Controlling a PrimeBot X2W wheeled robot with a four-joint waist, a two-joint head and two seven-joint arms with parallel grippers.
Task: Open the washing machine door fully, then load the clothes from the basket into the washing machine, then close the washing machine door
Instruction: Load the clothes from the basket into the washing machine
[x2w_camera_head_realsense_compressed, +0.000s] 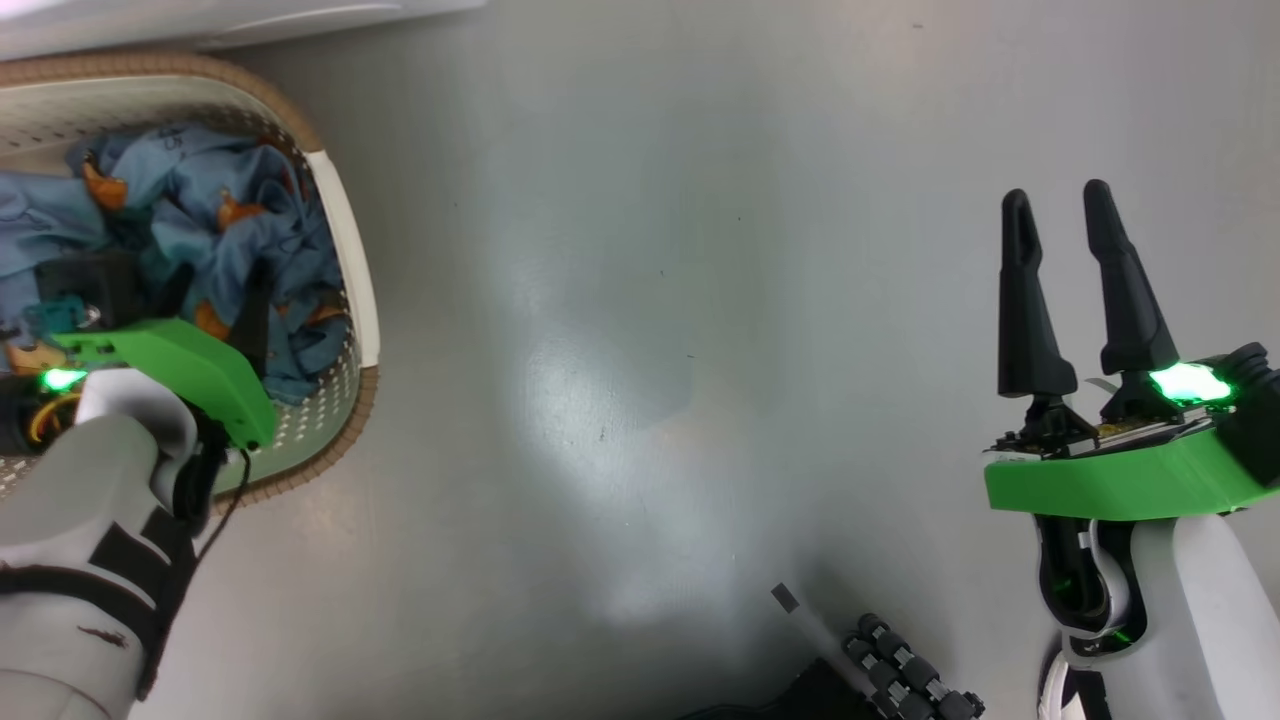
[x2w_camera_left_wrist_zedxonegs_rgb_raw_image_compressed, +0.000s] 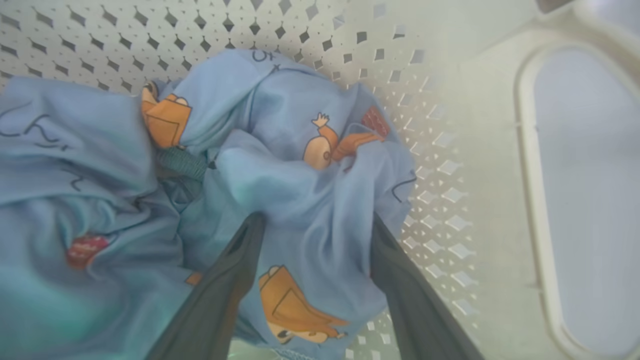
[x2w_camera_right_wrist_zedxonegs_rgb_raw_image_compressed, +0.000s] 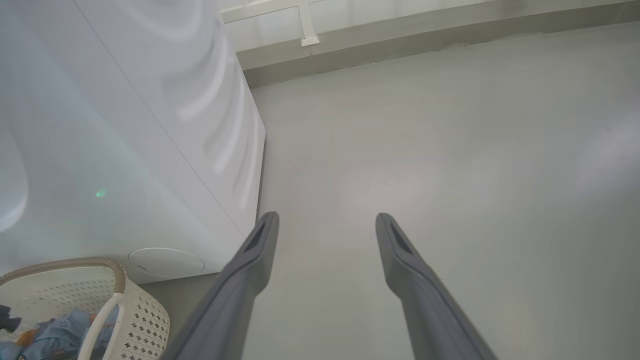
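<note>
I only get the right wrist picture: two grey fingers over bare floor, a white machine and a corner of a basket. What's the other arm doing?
Observer: The left gripper is down inside the basket, fingers pointing into the clothes.
Operator: Has it grabbed anything?
Observer: Not clamped: its fingers stand apart, with a fold of the blue fabric bulging between them.
Operator: What's printed on the fabric?
Observer: Orange cartoon figures and thin dark scribbles.

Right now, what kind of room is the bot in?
Probably a laundry area: a white washing machine stands on a bare grey floor, with a basket of blue clothes beside it.
</note>
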